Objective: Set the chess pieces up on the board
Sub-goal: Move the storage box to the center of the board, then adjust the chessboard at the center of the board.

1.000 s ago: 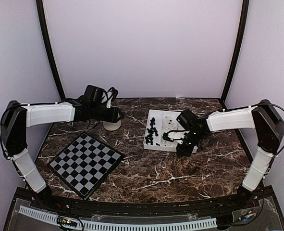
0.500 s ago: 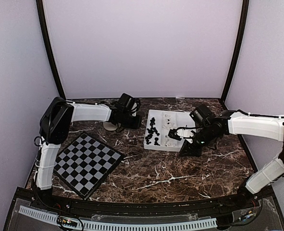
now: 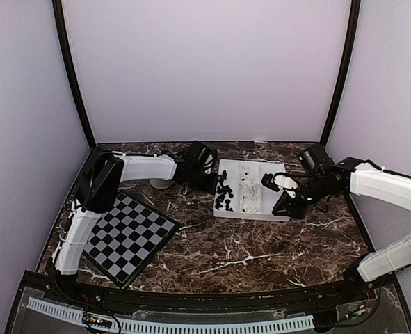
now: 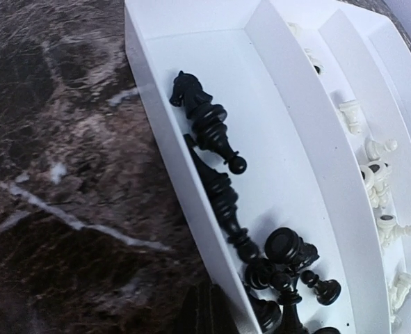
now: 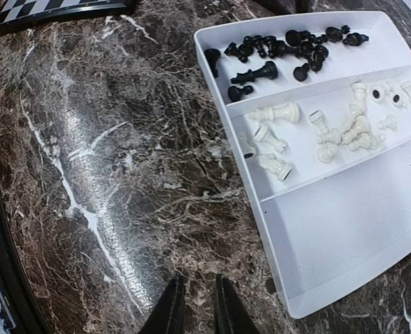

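Dark brown marble table point(image 3: 226, 257) holds a bare black-and-grey checked chessboard point(image 3: 125, 239) near its left edge. The left gripper point(image 3: 211, 182) has swung to the white compartmented tray point(image 5: 344, 229), jaws together, apparently empty, beside the black chessmen point(image 4: 219, 188). The right gripper point(image 5: 198, 280), slightly parted and empty, has withdrawn. White chessmen point(image 5: 316, 125) are untouched, so no piece is placed yet.

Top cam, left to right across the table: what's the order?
board → left gripper → black chess pieces → white chess pieces → right gripper
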